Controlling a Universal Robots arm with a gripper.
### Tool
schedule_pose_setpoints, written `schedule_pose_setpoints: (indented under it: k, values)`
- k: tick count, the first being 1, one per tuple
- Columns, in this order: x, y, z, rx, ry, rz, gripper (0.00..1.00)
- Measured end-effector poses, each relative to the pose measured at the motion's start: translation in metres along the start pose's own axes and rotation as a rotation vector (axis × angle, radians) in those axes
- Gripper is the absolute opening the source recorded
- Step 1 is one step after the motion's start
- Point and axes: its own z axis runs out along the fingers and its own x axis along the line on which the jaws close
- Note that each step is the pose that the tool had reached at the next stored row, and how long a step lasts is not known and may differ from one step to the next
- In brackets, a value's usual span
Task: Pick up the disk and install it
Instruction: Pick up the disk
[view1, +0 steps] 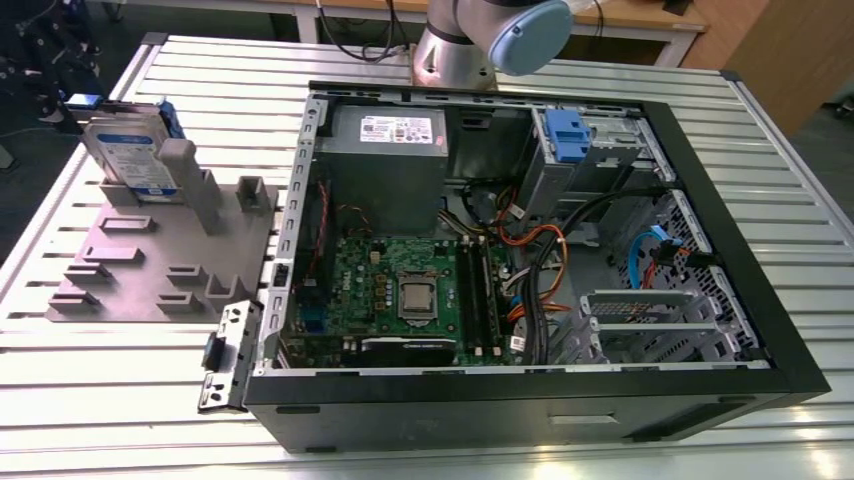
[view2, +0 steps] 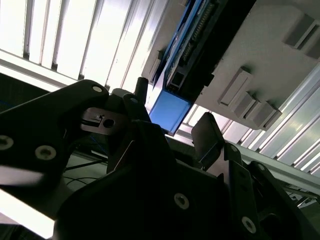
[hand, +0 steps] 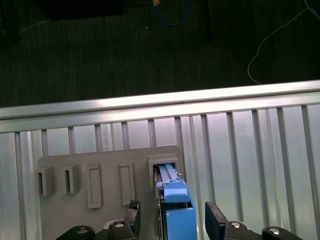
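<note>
One disk racked on edge, gripper poised over it.

Upright in a slot of the grey fixture at the exterior view's far left, beside the open computer case, the disk offers its blue-framed top edge to a grasp from above, which is probably why it is racked so. In the first wrist view the gripper points straight down over it, fingers spread to either side of that edge, touching nothing. Its height above is only a few centimetres.
</note>
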Motion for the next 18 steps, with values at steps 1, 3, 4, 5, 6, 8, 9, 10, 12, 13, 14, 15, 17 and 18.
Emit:
schedule_pose_setpoints:
  k: [1,3,4,5,6,8,9,10,12,13,14,15,17,18]
  values:
    - [0.0000,0.0000,0.0001,0.0001,0.0000,0.000,0.62]
    - [0.0000,0.0000,0.0001,0.0001,0.0000,0.000,0.61]
    - [0.0000,0.0000,0.0002,0.0001,-0.0001,0.000,0.61]
    - [0.0000,0.0000,0.0004,0.0001,0.0000,0.000,0.54]
    - [0.0000,-0.0001,0.0005,0.0001,-0.0001,0.000,0.54]
    - [-0.0003,0.0000,0.0010,0.0001,-0.0003,-0.001,0.54]
    - [-0.0003,0.0000,0.0016,0.0002,-0.0007,-0.002,0.54]
    - [-0.0002,0.0000,0.0023,0.0006,-0.0010,-0.003,0.53]
    - [-0.0002,0.0000,0.0032,0.0014,-0.0010,-0.009,0.53]
    - [-0.0002,0.0000,0.0037,0.0027,-0.0010,-0.014,0.45]
    - [-0.0001,0.0000,0.0042,0.0047,-0.0010,-0.020,0.45]
    - [-0.0001,0.0000,0.0049,0.0081,-0.0013,-0.028,0.45]
    - [-0.0001,-0.0001,0.0062,0.0138,-0.0017,-0.041,0.45]
    - [0.0000,0.0001,0.0070,0.0159,-0.0019,-0.045,0.45]
